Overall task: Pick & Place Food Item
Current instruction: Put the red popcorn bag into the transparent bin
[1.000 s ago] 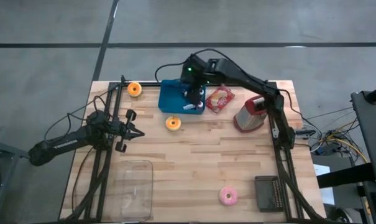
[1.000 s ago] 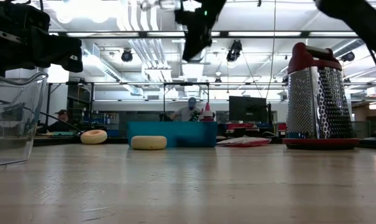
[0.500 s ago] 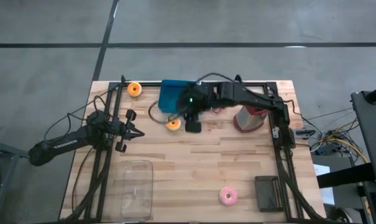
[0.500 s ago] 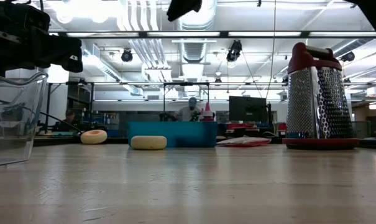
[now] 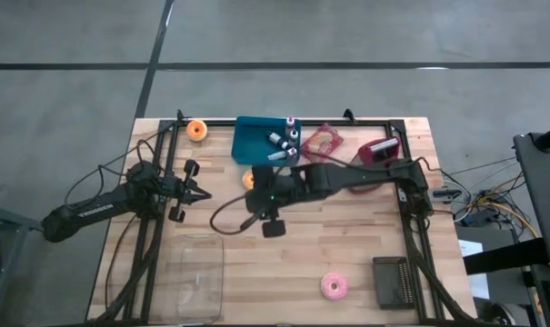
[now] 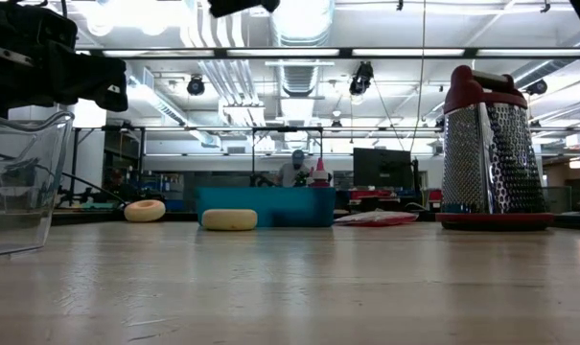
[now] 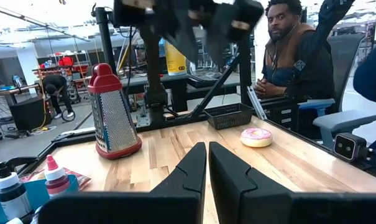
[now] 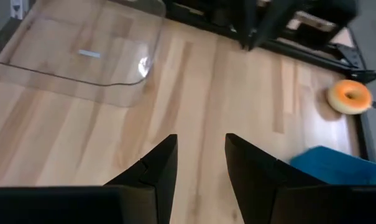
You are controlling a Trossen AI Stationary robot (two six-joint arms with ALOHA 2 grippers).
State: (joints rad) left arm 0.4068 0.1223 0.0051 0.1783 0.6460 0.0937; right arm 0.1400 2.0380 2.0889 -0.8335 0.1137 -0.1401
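My right gripper [image 5: 256, 213] [image 8: 200, 155] hovers open over the middle of the table with nothing between its fingers. Just behind it, a yellow-orange donut [image 5: 248, 179] [image 6: 229, 219] lies flat on the wood in front of the blue tray [image 5: 256, 141], half hidden by the arm. A second orange donut [image 5: 196, 130] [image 8: 350, 96] lies at the far left. A pink donut [image 5: 334, 287] [image 7: 257, 137] lies near the front edge. My left gripper [image 5: 200, 193] [image 7: 206, 168] waits shut at the table's left.
The blue tray holds small bottles [image 5: 284, 139]. A red packet [image 5: 323, 143] and a metal grater [image 5: 376, 150] [image 6: 491, 153] stand to its right. A clear container [image 5: 195, 277] [image 8: 82, 50] sits near left and a black basket [image 5: 397, 282] near right. A person [image 7: 293, 50] sits beyond the table.
My right gripper has swung from above the blue tray toward the table's near edge and somewhat left, out over the middle of the table, turning as it went. The bottles in the tray now show. The left arm has kept still.
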